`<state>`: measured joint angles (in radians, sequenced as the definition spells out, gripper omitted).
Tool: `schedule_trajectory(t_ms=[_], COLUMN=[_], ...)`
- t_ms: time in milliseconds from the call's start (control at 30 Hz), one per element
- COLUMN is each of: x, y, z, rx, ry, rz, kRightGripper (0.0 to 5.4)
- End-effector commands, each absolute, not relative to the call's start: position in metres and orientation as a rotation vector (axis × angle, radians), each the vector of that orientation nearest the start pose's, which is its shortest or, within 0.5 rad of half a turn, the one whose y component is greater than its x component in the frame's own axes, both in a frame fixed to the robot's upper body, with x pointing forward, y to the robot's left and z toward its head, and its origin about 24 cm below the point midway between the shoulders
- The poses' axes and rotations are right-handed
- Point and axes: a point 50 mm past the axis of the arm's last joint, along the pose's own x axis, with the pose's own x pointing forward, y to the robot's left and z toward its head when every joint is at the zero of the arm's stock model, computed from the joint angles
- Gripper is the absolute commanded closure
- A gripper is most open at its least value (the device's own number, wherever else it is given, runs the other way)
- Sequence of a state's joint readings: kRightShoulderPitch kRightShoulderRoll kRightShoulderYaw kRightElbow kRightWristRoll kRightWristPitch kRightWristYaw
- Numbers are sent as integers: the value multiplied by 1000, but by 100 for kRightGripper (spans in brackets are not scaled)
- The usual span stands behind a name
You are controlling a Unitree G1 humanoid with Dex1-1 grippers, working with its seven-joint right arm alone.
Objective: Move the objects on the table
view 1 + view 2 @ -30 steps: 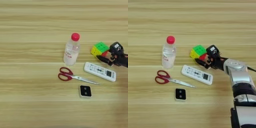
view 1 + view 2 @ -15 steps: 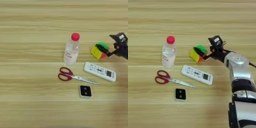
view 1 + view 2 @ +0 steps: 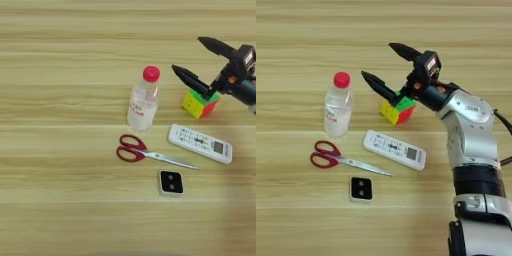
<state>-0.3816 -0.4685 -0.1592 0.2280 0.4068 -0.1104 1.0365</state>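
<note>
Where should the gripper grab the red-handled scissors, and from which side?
Probably from above, across the narrow closed blades of the red-handled scissors. They lie flat on the table, handles left, tips pointing right toward the remote. The open right gripper would fit across the blades more easily than the wide loops.

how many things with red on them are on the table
3. The clear plastic bottle with red cap stands left of centre; the red-handled scissors lie in front of it; the green-yellow-red puzzle cube sits right of the bottle, below the open gripper. None looks hidden.
</note>
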Motion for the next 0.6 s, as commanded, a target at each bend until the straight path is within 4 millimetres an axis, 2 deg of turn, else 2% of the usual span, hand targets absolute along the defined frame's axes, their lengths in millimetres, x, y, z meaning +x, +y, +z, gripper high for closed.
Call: schedule_trajectory(t_ms=[33, 267, 600], x=[286, 282, 304], y=[-205, -192, -172], z=[171, 167, 148], rx=[-219, -216, -211], ry=[-406, -383, -327], rz=[985, 1032, 904], kRightGripper=[4, 4, 4])
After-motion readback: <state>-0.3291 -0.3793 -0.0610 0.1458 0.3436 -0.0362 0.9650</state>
